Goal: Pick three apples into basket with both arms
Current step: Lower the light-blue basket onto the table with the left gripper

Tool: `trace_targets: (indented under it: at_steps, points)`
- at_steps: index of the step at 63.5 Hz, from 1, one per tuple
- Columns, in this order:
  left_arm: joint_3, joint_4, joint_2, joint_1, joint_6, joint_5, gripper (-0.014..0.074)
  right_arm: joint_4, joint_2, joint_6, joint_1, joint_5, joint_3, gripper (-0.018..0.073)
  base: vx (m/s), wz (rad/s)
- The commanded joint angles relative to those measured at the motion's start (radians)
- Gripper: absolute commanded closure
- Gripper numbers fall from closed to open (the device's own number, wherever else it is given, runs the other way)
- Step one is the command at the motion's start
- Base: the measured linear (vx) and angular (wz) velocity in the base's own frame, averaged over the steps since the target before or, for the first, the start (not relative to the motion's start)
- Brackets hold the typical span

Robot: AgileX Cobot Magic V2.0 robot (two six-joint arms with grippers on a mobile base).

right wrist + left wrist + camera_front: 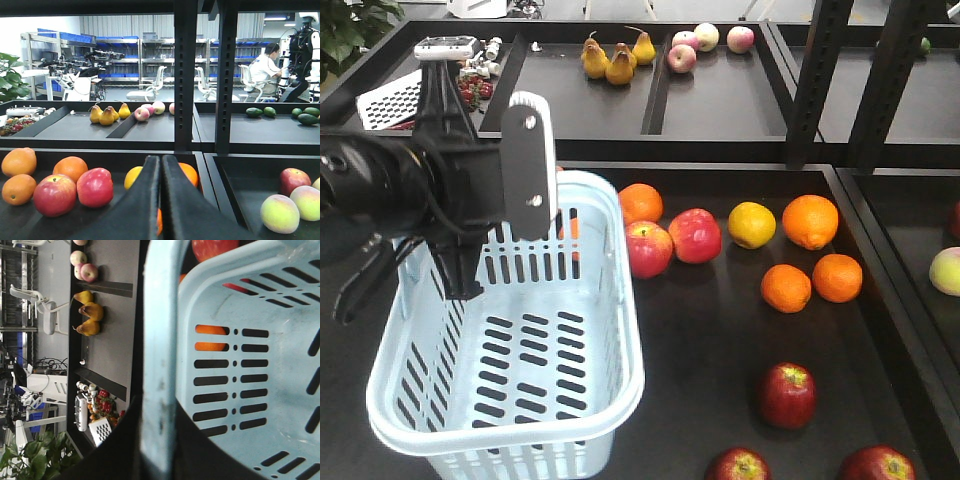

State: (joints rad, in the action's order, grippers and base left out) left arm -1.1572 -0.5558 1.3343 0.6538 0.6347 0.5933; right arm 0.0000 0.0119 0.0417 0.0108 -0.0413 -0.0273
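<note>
Pale light-blue slotted plastic basket (620, 345) is held near left above the black worktop (710, 350). Left arm (390, 190), black with a silver-white plate, lies across the basket's far-left corner. Left gripper (460, 280) points more sideways than down at the far-left wall. In the left wrist view the left gripper (159, 440) has its jaws on either side of the basket rim, touching it: grasping the rim.

Three dark-red apples lie on the worktop outside the basket. One (787, 395) is right of the basket. The other two (738, 466) (877, 465) are at the near edge, cut off by the frame. All three are apart from each other.

Two lighter pinkish-red apples (649, 248) (695, 235) touch each other just beyond the basket's far-right corner. Oranges (810, 220) are scattered further right, and one orange (640, 203) sits behind the basket. A yellow citrus fruit (751, 224) lies right of the lighter apples. Brown-yellow pears (610, 60) sit on the far shelf.

In the right wrist view the right gripper (160, 161) is low over the worktop with its jaws clenched and nothing between them. The lighter apples and oranges are to its left.
</note>
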Motion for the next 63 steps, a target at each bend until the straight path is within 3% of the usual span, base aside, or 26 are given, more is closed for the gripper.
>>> trace_targets:
  at_steps: [1,13,22,39,63]
  points:
    - [0.032,-0.030,-0.011,-0.054,-0.015,-0.172,0.0603,0.000,0.009,0.004,0.000,-0.076,-0.014,0.0568,0.00,0.00]
    - [0.091,0.033,0.053,-0.123,-0.004,-0.321,0.0603,0.000,0.009,0.004,0.000,-0.076,-0.014,0.0568,0.00,0.00]
    - [0.108,0.065,0.122,-0.140,-0.003,-0.379,0.0603,0.000,0.009,0.004,0.000,-0.076,-0.014,0.0568,0.00,0.00]
    - [0.112,0.072,0.195,-0.140,0.067,-0.422,0.0603,0.000,0.009,0.004,0.000,-0.076,-0.014,0.0568,0.00,0.00]
    - [0.115,0.072,0.251,-0.168,0.072,-0.500,0.0603,0.000,0.009,0.004,0.000,-0.076,-0.014,0.0568,0.00,0.00]
